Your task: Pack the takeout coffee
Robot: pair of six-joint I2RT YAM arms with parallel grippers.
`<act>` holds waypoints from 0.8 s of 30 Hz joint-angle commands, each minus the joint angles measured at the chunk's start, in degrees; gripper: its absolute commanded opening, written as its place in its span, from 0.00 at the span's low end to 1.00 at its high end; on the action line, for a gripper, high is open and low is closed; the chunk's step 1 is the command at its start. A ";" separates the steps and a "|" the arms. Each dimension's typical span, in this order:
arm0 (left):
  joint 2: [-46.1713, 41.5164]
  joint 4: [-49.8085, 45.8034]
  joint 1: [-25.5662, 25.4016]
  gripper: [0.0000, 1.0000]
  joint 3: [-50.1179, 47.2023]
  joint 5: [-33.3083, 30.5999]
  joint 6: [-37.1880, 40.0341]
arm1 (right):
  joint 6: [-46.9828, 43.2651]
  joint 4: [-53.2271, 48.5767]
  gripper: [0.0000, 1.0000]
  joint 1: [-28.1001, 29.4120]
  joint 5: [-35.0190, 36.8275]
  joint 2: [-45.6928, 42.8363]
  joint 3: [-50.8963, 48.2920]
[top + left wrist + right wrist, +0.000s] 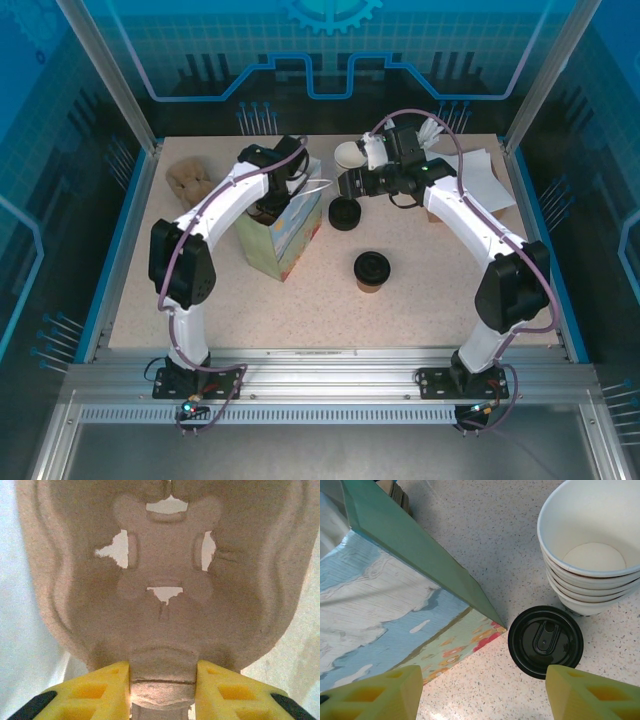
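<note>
The left fingers (pixel 95 690) clench a beige moulded-pulp cup carrier (pixel 165 630), seemingly inside the patterned paper bag (pixel 295 242); tilted, it could jam. Right fingers (pixel 582 695) hang released.

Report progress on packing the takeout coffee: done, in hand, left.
Done: the takeout coffee is lidded. In hand: the left gripper is shut on a pulp cup carrier at the mouth of the paper bag. Left: the coffee stands on the table, outside the bag, untouched; the right gripper hangs open above a loose lid.
</note>
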 commanded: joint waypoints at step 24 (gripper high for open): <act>5.46 14.72 2.55 0.44 -12.27 7.29 -3.54 | 0.11 0.07 0.68 0.57 1.31 -4.98 -2.82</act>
